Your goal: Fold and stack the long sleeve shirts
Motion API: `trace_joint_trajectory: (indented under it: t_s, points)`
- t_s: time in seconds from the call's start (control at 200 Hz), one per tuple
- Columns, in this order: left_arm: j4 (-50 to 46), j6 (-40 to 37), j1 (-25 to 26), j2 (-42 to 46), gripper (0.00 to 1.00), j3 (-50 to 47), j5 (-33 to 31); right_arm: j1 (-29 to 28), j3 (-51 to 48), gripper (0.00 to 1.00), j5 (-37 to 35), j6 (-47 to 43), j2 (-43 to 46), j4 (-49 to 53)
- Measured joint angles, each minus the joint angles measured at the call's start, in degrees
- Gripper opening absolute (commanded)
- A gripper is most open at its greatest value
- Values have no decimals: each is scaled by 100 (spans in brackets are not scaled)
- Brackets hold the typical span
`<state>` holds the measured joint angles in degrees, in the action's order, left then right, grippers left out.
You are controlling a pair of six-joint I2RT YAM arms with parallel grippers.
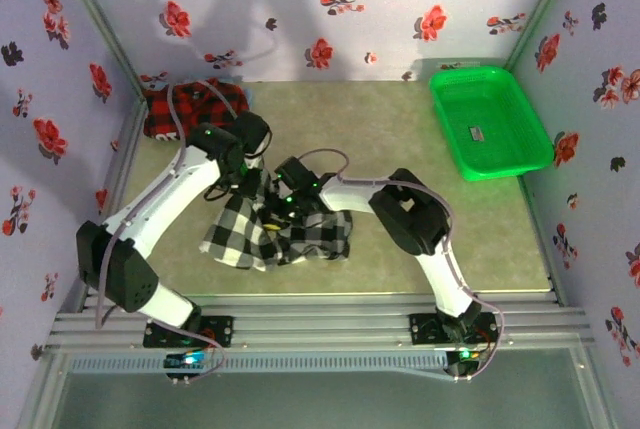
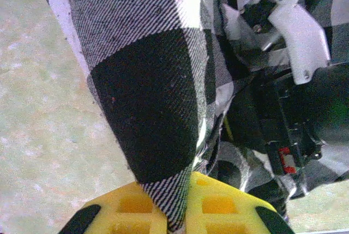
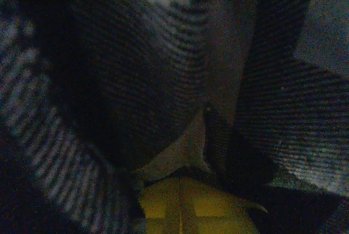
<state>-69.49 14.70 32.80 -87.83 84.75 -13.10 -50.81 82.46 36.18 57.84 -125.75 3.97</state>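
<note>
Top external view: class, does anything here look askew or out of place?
The black-and-white checked shirt lies crumpled, not flat, pinched by the left gripper and right gripper. The red-and-black plaid shirt is folded at back left.

Green tabletop (image 1: pixel 400 139): checked shirt (image 1: pixel 235 234) bunched mid-table toward six, plaid shirt (image 1: pixel 215 104) at ten o'clock, basket (image 1: pixel 500 109) at two.
</note>
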Motion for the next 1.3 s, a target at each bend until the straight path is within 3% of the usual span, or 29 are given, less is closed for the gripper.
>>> trace_joint_trajectory:
  t_s: [0.185,0.3,0.45,0.645,0.965,1.3]
  points:
    - [-391,-243,260,-470,9,706,-551,341,-304,18,240,223,225,-278]
    - [-516,-271,640,-809,9,946,-841,977,-721,27,85,-175,844,492]
    - [-660,-243,1078,-1279,8,1012,-1115,1823,-1003,31,-293,-925,1818,1429]
    - [-896,-2,1513,-1731,9,1399,-1311,2371,-1440,33,-706,-1705,2686,2159]
    - [-1180,662,2140,-2520,9,2218,-1329,2881,-2520,33,-1060,-2096,2723,2444]
    - [-1370,1429,2581,-3381,9,2966,-1078,2896,-2938,31,-1049,-2129,2723,2111]
